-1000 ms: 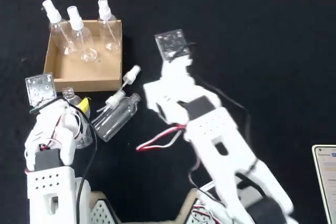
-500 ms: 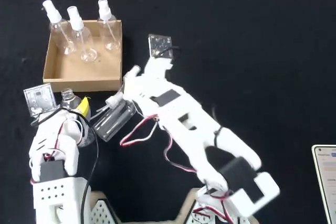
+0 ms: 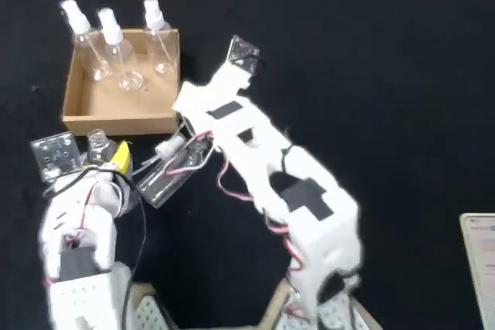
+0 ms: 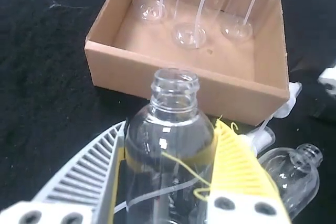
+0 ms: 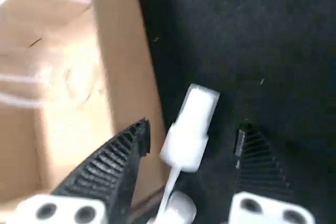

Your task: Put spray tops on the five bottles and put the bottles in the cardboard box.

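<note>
Spray top (image 5: pixel 188 129), blurred, seemingly sits inside right tool (image 5: pixel 192 131).

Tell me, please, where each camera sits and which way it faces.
High view: fixed above the table, looking down on the left arm, right arm and box.
Left wrist view: on the left arm, facing the box past the left tool, shut on a bottle.
Right wrist view: on the right arm, looking through the open right tool at a spray top.
All show the box.

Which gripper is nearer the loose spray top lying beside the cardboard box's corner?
Right. The right gripper is over the spray top, open jaws either side of it. The left gripper is apart from it, shut on an uncapped bottle.
</note>
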Action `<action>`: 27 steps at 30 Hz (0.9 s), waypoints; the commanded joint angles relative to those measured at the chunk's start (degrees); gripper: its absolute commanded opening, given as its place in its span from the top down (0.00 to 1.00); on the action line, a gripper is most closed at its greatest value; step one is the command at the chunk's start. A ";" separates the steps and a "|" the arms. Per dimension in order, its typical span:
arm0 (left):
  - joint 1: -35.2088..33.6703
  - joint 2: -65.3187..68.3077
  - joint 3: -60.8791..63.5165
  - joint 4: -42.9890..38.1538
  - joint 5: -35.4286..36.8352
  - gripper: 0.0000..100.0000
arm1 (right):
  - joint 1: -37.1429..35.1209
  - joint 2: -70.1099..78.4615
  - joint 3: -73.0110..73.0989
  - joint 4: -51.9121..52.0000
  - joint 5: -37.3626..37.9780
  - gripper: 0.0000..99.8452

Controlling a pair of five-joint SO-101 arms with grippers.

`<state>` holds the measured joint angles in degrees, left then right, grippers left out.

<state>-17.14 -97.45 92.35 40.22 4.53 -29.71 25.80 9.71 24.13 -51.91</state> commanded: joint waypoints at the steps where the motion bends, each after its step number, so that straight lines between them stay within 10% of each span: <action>1: -0.31 -2.64 -0.66 0.44 0.09 0.87 | 2.20 2.86 -9.45 3.96 -0.62 0.74; 21: -0.75 -6.86 -0.66 3.69 0.09 0.87 | 1.93 18.77 -32.75 28.48 -6.07 0.74; 27: -0.84 -6.86 -0.75 3.69 0.09 0.87 | 2.37 23.69 -43.74 40.00 -6.07 0.96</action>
<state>-17.58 -103.96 92.35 43.91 4.53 -28.13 47.25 -28.70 59.03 -57.54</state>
